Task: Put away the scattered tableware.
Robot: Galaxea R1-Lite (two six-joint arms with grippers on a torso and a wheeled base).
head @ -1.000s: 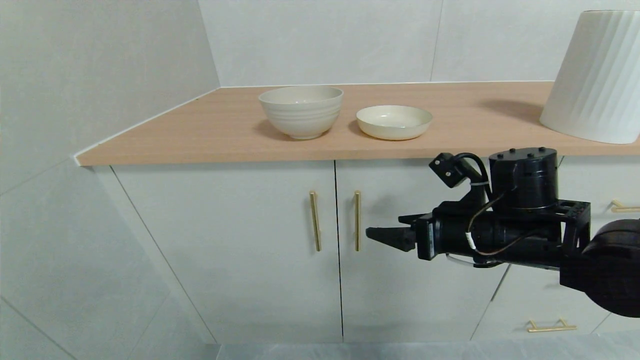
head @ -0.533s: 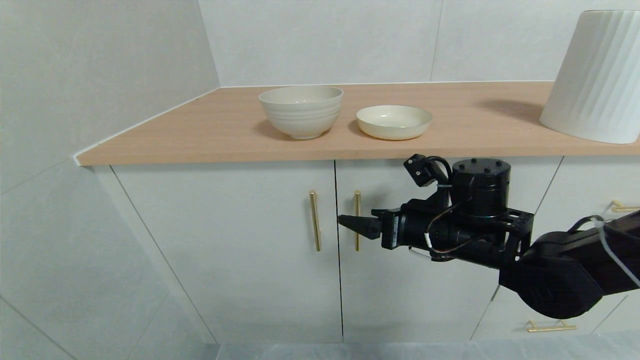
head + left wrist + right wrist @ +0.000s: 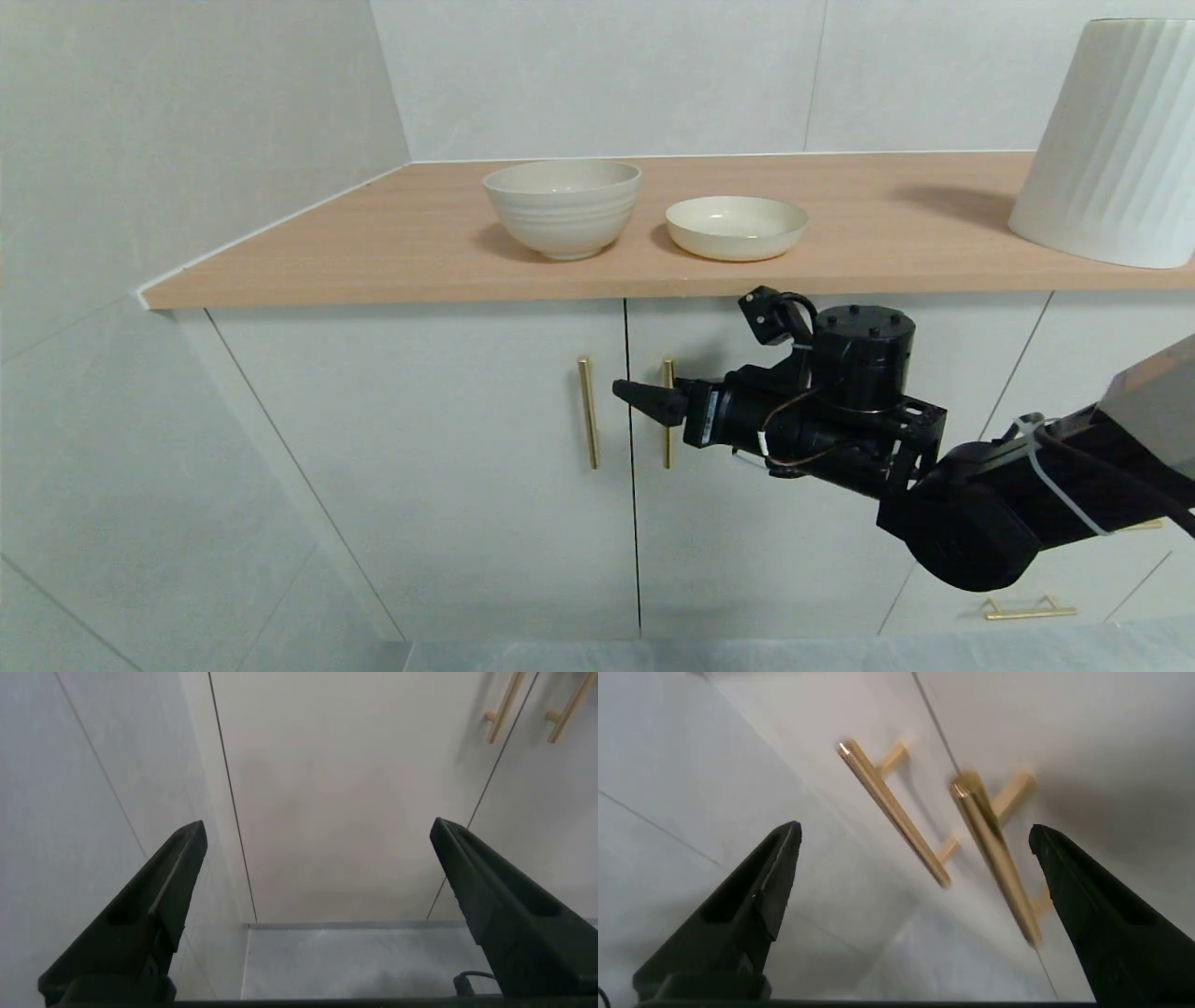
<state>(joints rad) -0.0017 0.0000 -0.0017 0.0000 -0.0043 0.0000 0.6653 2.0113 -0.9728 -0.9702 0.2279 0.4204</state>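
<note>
A deep ribbed cream bowl (image 3: 562, 207) and a shallow cream dish (image 3: 736, 227) stand side by side on the wooden countertop (image 3: 392, 252). Below it are two shut cabinet doors with brass handles, one on the left door (image 3: 587, 425) and one on the right door (image 3: 667, 450). My right gripper (image 3: 642, 399) hovers open in front of the right handle, its tips reaching the seam between the doors. In the right wrist view both handles (image 3: 895, 814) (image 3: 997, 859) lie between the spread fingers of the right gripper (image 3: 915, 905). My left gripper (image 3: 318, 905) is open and holds nothing, low before a cabinet door.
A tall white ribbed shade (image 3: 1111, 140) stands on the right end of the counter. Drawer pulls (image 3: 1027, 611) show at lower right. A tiled wall closes in the left side, and grey floor (image 3: 355, 961) lies below the cabinets.
My right arm has moved left, from in front of the right door to the pair of handles. The bowls have not moved.
</note>
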